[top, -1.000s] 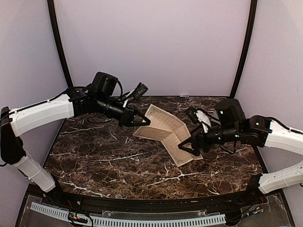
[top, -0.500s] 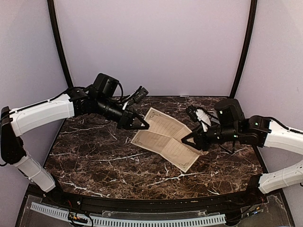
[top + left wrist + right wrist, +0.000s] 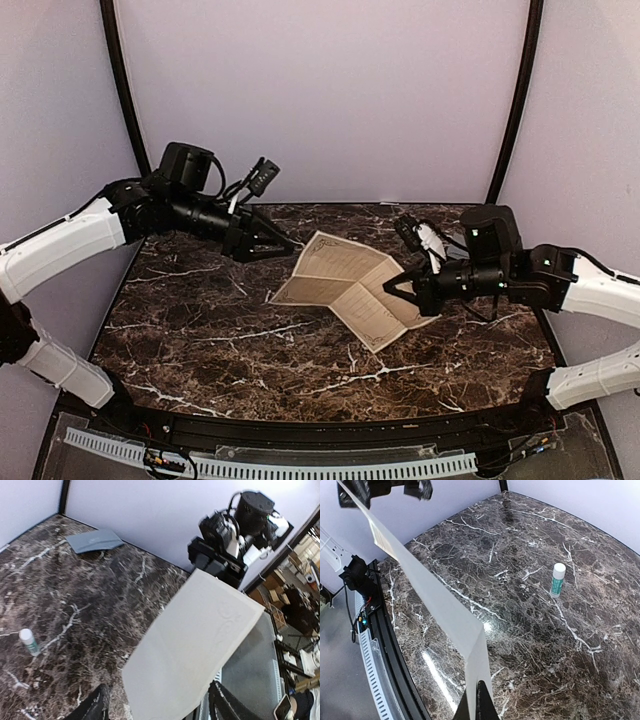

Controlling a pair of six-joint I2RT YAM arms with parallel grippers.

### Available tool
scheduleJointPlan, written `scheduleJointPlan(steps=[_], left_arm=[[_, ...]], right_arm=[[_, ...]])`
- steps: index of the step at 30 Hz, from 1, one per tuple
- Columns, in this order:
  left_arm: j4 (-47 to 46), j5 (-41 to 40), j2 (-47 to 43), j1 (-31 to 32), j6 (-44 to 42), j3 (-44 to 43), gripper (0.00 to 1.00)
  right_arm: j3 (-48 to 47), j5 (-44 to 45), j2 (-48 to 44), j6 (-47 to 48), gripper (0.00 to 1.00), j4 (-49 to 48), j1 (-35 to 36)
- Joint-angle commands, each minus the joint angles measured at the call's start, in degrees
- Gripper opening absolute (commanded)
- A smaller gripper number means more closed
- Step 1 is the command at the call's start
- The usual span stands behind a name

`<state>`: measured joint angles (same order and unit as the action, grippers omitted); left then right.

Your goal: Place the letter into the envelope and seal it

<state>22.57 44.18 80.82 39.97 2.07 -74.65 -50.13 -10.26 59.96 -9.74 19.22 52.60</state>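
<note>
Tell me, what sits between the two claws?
The letter, in the top view: the right gripper pinches one end; the open left gripper hangs just clear of it.

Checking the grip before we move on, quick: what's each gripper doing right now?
Left gripper: open, holding nothing.
Right gripper: closed on the thin cream-tan rectangular paper letter.
</note>
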Motion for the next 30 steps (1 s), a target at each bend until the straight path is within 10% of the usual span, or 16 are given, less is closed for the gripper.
scheduleJointPlan(steps=[1,30], left_arm=[[-3.81,-0.93,-7.84,-6.85,3.83,1.58,0.69],[-6.84,11.1,8.18,5.51,-4.94,-2.81,0.71]], right_arm=[[-1.07,-6.29,-2.03,-0.19,0.0,-5.14,0.4],[-4.23,-18.99,3.82,-4.73,0.0,-16.67,0.4]])
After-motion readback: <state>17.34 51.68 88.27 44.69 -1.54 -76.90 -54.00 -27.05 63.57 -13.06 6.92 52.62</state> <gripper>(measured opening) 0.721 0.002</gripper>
